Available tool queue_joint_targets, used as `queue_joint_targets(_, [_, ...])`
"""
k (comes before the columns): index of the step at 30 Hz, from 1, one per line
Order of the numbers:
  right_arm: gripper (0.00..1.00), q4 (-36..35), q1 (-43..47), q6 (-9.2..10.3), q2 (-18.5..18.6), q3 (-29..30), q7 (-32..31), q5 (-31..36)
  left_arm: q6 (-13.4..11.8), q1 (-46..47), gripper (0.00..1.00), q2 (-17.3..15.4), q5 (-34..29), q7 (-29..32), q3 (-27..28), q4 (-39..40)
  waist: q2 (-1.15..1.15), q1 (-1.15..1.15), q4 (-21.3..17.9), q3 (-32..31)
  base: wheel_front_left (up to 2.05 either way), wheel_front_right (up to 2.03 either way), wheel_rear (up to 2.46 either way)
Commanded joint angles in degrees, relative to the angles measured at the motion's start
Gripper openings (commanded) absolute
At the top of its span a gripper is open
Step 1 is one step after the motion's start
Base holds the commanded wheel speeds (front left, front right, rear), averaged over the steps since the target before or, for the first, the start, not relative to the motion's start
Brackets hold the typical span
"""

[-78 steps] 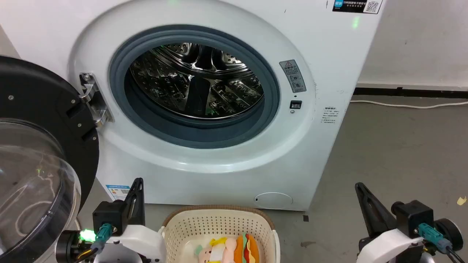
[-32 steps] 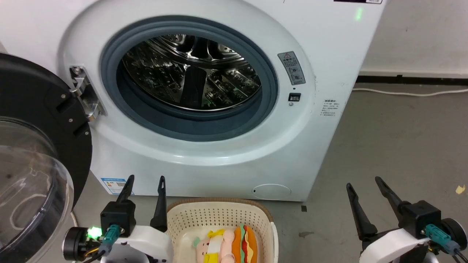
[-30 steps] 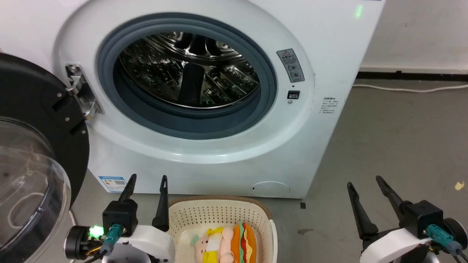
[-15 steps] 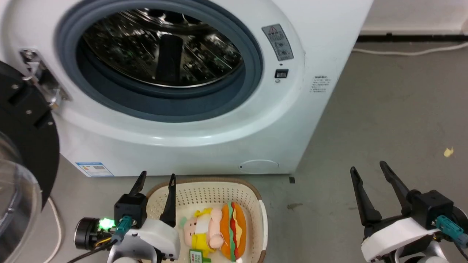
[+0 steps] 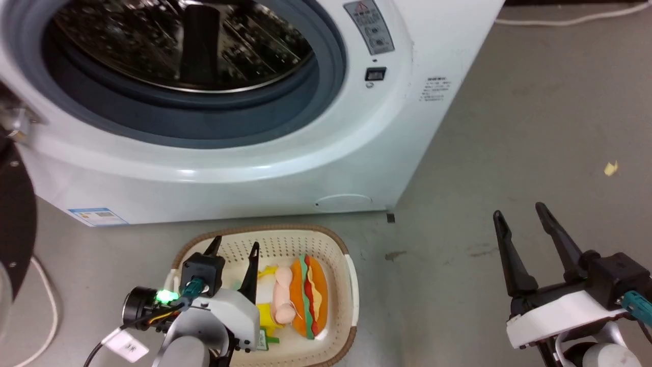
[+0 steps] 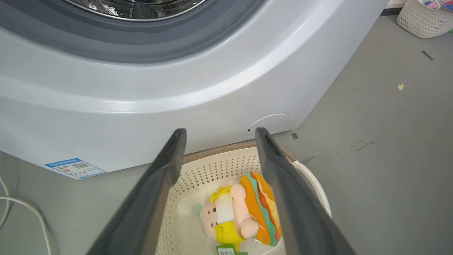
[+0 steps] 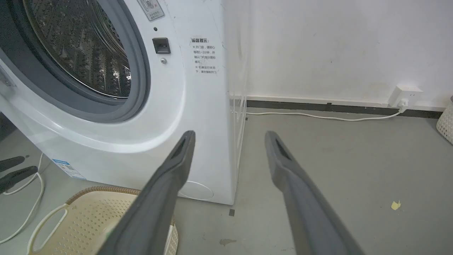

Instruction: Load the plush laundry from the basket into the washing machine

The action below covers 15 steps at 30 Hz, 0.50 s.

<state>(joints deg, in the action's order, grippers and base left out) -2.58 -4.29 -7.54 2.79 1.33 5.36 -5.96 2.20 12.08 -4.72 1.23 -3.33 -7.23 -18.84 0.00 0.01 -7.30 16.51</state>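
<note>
The left gripper (image 5: 237, 243), its two long dark fingers spread apart and holding nothing, hangs over the left half of the small cream-white perforated plastic basket (image 5: 351, 285) with the brown woven-look rim. In the basket's right half lies the plush laundry (image 5: 301, 298): an orange hamburger plush with red, green and yellow layers, joined to a pale pink doll in yellow cloth. Just behind the basket stands the large white front-loading washing machine (image 5: 254, 158), its shiny perforated steel drum (image 5: 178, 46) exposed. The right gripper (image 5: 518, 210), likewise spread and empty, hovers above the grey floor (image 5: 509, 127), well to the basket's right.
</note>
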Motion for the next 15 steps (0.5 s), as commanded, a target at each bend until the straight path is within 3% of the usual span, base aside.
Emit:
queue_joint_targets(1, [1.0,-0.4,-1.1,0.02,0.0,0.1,0.7,-0.7,0.2,1.7,1.0,-0.6,0.2,0.0,-0.7,-1.7,0.0,-0.01,-0.8,1.4,0.0,0.0,0.0])
queue_joint_targets(15, [1.0,-0.7,-3.5,0.03,0.0,-0.7,2.3,-3.7,1.3,9.2,1.0,-2.3,0.5,1.7,-4.5,-15.2,0.0,-0.01,-4.1,8.9,0.0,0.0,0.0])
